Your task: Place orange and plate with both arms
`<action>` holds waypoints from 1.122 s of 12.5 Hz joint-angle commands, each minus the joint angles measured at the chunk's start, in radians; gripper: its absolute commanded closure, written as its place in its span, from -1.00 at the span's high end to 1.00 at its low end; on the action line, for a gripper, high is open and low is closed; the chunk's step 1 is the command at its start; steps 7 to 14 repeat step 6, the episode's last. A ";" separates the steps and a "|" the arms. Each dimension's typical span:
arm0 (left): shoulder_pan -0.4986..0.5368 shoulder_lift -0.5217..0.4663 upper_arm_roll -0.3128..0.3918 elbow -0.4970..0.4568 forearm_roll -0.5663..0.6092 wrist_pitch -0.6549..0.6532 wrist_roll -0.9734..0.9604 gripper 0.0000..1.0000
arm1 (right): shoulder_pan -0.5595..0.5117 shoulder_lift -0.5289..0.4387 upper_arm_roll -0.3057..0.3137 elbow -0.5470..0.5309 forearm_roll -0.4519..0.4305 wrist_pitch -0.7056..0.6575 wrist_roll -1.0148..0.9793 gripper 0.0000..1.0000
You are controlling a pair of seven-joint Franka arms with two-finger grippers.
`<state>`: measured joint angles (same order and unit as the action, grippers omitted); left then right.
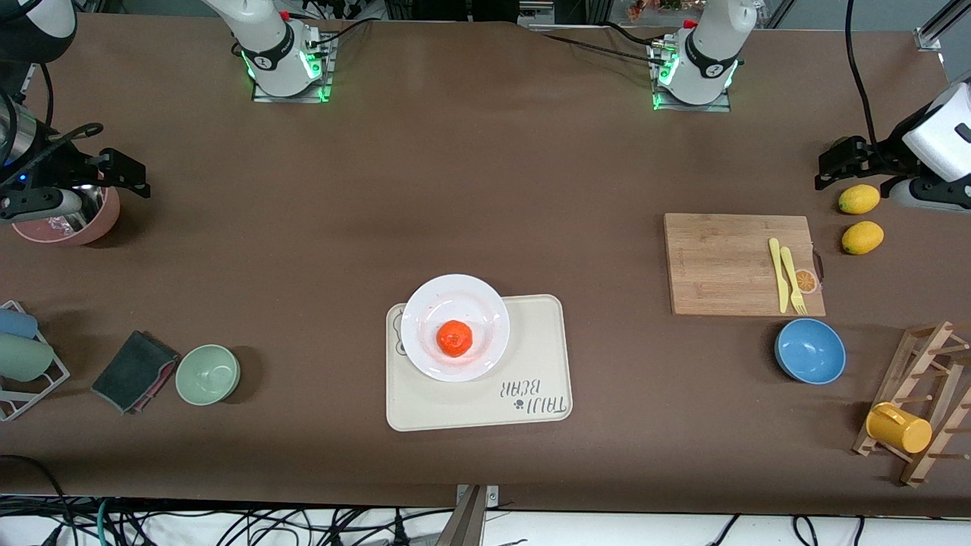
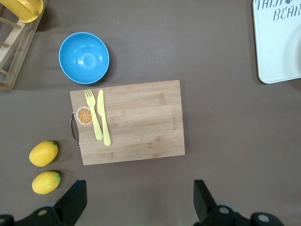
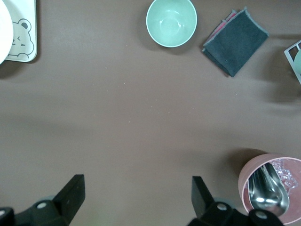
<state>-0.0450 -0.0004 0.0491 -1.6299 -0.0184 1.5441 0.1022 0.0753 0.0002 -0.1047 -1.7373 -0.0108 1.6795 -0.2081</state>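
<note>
The orange (image 1: 454,338), small and red-orange, lies in the white plate (image 1: 432,303). The plate rests on the corner of the cream bear tray (image 1: 485,394) toward the right arm's end; a sliver of the plate (image 3: 3,28) shows in the right wrist view. My left gripper (image 1: 834,163) hangs open and empty over bare table by the lemons, and in its wrist view (image 2: 139,200) nothing lies between the fingers. My right gripper (image 1: 125,171) is open and empty too, up beside the pink pot, over bare table (image 3: 137,194). Both are well away from the plate.
A wooden cutting board (image 1: 728,262) carries a yellow knife and fork (image 1: 789,277). Two lemons (image 1: 861,220) and a blue bowl (image 1: 809,350) lie near it, with a mug rack (image 1: 922,402). Toward the right arm's end are a pink pot (image 1: 72,216), green bowl (image 1: 208,374), grey cloth (image 1: 133,371) and wire rack (image 1: 23,356).
</note>
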 commanded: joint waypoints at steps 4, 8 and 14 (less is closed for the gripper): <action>0.007 0.016 -0.002 0.025 -0.008 -0.021 0.024 1.00 | 0.003 -0.009 0.002 0.010 -0.011 -0.018 0.009 1.00; 0.007 0.017 -0.002 0.025 -0.008 -0.021 0.024 1.00 | 0.003 -0.009 0.002 0.010 -0.011 -0.020 0.010 1.00; 0.007 0.017 -0.002 0.025 -0.008 -0.021 0.024 1.00 | 0.003 -0.009 0.002 0.010 -0.011 -0.020 0.010 1.00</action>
